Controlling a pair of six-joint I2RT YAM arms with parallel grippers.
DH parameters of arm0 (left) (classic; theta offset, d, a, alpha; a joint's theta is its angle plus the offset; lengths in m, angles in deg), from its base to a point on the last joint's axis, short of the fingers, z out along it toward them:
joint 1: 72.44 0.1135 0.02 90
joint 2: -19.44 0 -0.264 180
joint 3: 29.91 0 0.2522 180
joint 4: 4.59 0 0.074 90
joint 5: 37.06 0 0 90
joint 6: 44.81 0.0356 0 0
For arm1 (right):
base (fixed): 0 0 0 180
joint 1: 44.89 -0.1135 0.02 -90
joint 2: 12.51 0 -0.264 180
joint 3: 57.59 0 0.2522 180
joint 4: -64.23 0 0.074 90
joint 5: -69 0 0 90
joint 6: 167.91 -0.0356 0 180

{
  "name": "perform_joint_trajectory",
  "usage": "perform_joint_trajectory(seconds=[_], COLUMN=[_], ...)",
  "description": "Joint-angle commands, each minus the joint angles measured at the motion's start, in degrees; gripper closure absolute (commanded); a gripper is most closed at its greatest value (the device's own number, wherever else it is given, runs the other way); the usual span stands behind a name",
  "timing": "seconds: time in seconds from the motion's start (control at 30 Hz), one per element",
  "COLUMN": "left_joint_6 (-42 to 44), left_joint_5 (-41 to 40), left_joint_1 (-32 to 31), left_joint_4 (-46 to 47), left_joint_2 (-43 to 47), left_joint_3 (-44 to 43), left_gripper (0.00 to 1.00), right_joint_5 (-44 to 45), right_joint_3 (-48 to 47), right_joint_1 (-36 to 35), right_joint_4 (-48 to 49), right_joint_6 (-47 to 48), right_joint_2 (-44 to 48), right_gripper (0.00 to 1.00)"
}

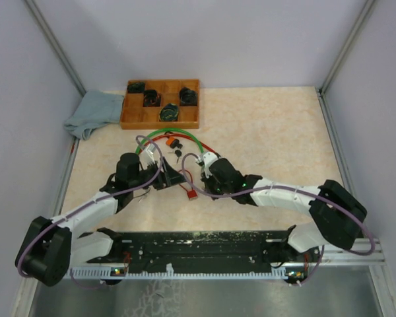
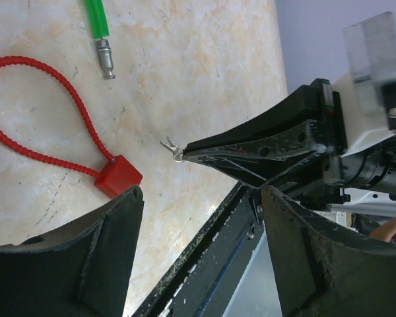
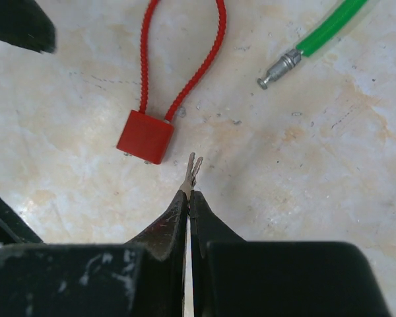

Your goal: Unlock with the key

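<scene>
A small red padlock [image 3: 144, 137] with a red beaded cable loop [image 3: 183, 53] lies flat on the marbled tabletop. It also shows in the left wrist view [image 2: 119, 176] and in the top view [image 1: 192, 195]. My right gripper [image 3: 188, 195] is shut on a small metal key [image 3: 195, 168]. The key's tip points at the table just right of the padlock body and does not touch it. The left wrist view shows the same key [image 2: 172, 147] sticking out of the right gripper's fingers [image 2: 264, 146]. My left gripper [image 2: 201, 193] is open and empty, hovering beside the padlock.
A green cable [image 3: 330, 25] with a metal end pin [image 3: 280, 68] lies just beyond the padlock. A wooden tray [image 1: 135, 119] holding several black locks stands at the back, with a blue-grey cloth [image 1: 92, 113] to its left. The black base rail [image 1: 204, 249] runs along the near edge.
</scene>
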Motion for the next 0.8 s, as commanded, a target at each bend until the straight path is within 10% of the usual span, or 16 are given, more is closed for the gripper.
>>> perform_joint_trajectory(seconds=[0.0, 0.77], left_joint_6=[-2.59, -13.35], left_joint_5=[3.00, 2.67], left_joint_1=[-0.69, -3.28], left_joint_4=[6.02, 24.75], left_joint_2=[-1.00, -2.45], left_joint_3=[0.94, 3.36], left_gripper=[0.23, 0.45], right_joint_5=[-1.42, -6.32], right_joint_3=[3.89, 18.66], right_joint_1=[-0.46, -0.48], right_joint_4=[13.78, 47.15], right_joint_6=[-3.17, -15.77], right_joint_2=[7.43, 19.22], right_gripper=[1.00, 1.00])
